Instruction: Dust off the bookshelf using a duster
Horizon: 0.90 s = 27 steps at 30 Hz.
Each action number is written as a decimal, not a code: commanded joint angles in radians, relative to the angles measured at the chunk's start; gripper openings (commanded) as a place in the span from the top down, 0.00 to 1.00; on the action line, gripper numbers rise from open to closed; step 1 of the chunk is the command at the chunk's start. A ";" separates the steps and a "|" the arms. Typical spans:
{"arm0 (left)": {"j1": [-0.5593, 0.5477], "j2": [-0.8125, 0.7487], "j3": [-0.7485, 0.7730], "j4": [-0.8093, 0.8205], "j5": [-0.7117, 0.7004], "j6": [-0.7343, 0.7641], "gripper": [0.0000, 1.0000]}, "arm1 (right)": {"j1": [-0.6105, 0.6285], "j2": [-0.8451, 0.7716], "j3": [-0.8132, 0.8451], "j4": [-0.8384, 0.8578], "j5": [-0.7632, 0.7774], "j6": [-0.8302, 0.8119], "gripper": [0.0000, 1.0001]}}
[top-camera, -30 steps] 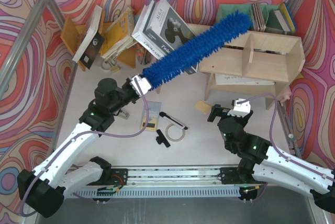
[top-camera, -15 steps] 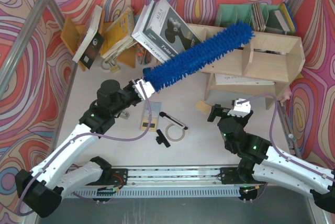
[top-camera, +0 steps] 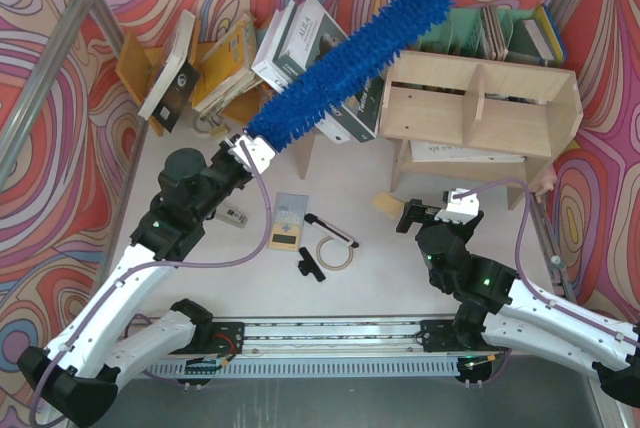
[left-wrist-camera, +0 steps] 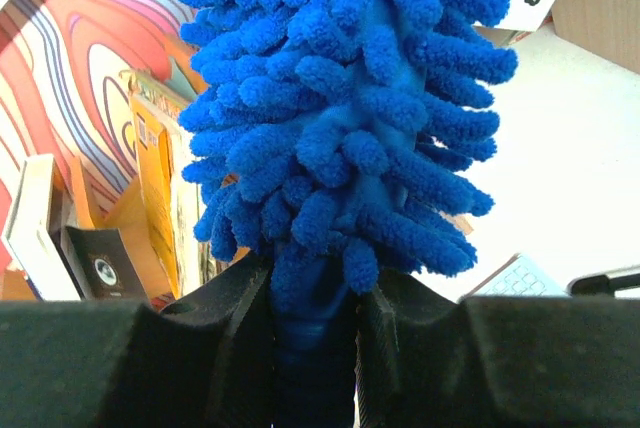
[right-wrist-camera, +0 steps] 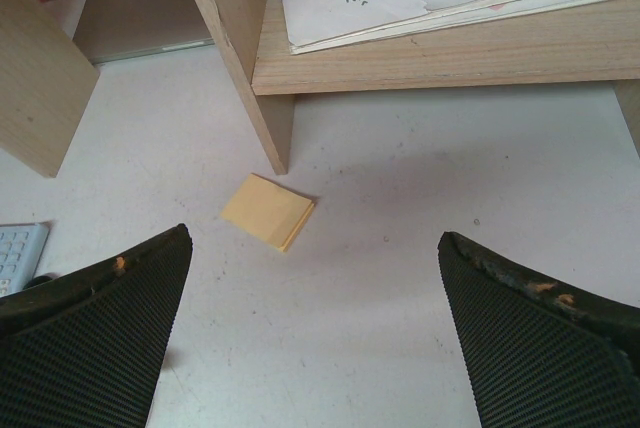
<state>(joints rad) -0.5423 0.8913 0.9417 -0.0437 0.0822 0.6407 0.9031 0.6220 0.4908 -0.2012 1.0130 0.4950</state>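
My left claw [top-camera: 243, 151] is clamped tight on the slim handle of the duster [top-camera: 345, 63], just where the blue fluff begins. Gripped there, the whole head sticks out past me as one long reach. It slants up and to the right, crossing over the leaning books [top-camera: 215, 63], with its tip near the back wall beyond the left end of the bookshelf [top-camera: 500, 108]. From above I cannot tell whether any fluff touches the wood, though I judge it is held high to come down onto the top board. My right claw [right-wrist-camera: 312, 240] holds nothing. Its jaws are spread wide, well above the table [right-wrist-camera: 400, 248] in front of the shelf's foot (a small yellow note pad [right-wrist-camera: 268, 211] lies just ahead), parked out of the sweep's way.
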 commanded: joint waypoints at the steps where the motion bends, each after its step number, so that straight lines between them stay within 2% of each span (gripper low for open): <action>1: -0.002 -0.012 0.066 0.016 -0.031 -0.176 1.00 | 0.005 -0.006 0.025 -0.020 0.021 0.012 0.01; 7: -0.163 -0.020 0.137 -0.051 -0.171 -0.216 1.00 | 0.004 0.005 0.026 -0.016 0.022 0.010 0.01; 13: -0.304 0.047 0.297 -0.172 -0.404 -0.422 1.00 | 0.004 0.017 0.030 -0.017 0.022 0.009 0.01; 21: -0.594 0.272 0.540 -0.357 -0.728 -0.514 1.00 | 0.004 0.022 0.030 -0.015 0.023 0.008 0.01; 27: -0.671 0.481 0.768 -0.537 -0.861 -0.671 1.00 | 0.004 0.023 0.031 -0.016 0.021 0.009 0.01</action>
<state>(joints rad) -1.1831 1.2854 1.5936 -0.4644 -0.6098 0.1074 0.9031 0.6437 0.4911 -0.2012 1.0130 0.4950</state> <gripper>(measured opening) 0.346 0.987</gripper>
